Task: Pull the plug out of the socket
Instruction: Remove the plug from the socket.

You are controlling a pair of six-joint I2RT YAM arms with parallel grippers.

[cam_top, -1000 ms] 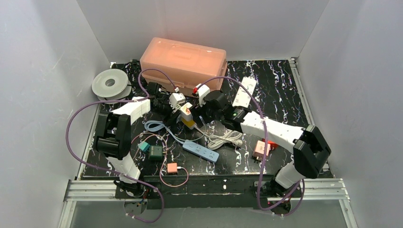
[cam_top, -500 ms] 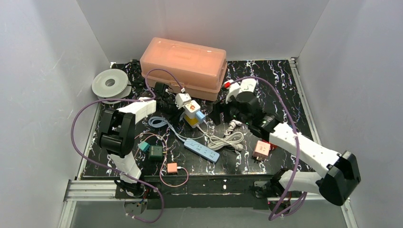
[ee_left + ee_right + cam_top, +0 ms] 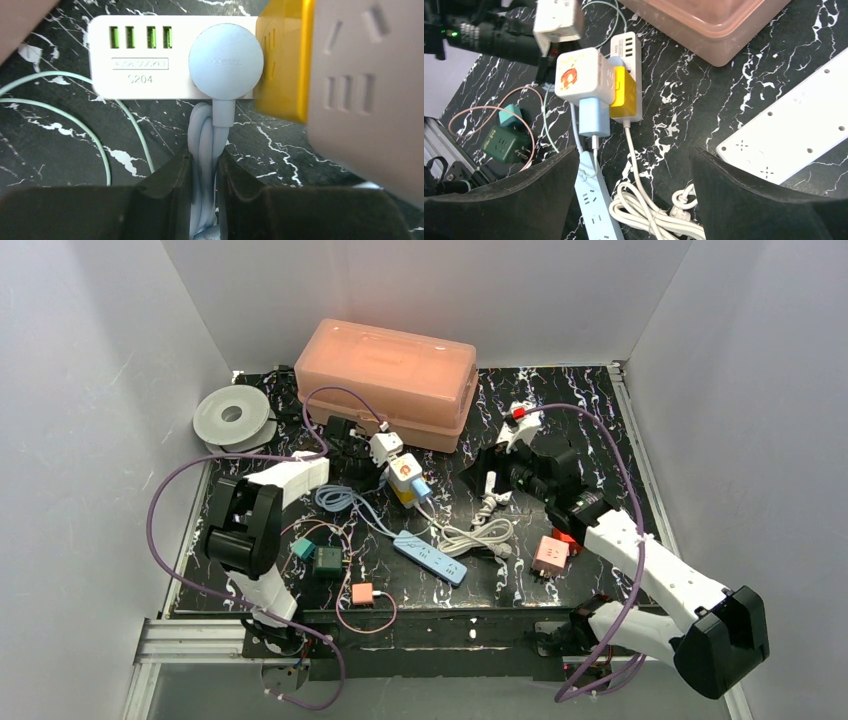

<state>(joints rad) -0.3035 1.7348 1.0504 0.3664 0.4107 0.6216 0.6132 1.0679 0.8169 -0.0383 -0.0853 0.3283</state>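
Plug: a round pale-blue plug (image 3: 226, 59), seated near the middle of the white socket strip (image 3: 145, 55), past its four green ports.
Place: the plug and strip lie a little left of the middle of the black marbled desk (image 3: 610, 430), on the near side of the pink box (image 3: 390, 365).
Cord: a blue cord (image 3: 205, 145) drops from the plug toward the near edge, doubled into a loop.
Left pincer: the left pincer (image 3: 204, 167) is clamped tight on the blue cord just below the plug, with a dark finger (image 3: 167, 175) on each side.
Neighbours: a yellow adapter (image 3: 282, 65) touches the plug's right edge, and a white cube adapter (image 3: 365, 80) presses against the yellow one.
Thin wire: a pale-green wire (image 3: 65, 102) curves over the desk left of the cord.
Right pincer: the right pincer (image 3: 634, 155) is spread wide and holds nothing, hanging above the desk to the right of the socket strip.
Near side: a blue power strip (image 3: 428, 558) lies beside a coiled white cable (image 3: 475, 535).
Right side: a long white power strip (image 3: 794, 115) lies flat on the desk.
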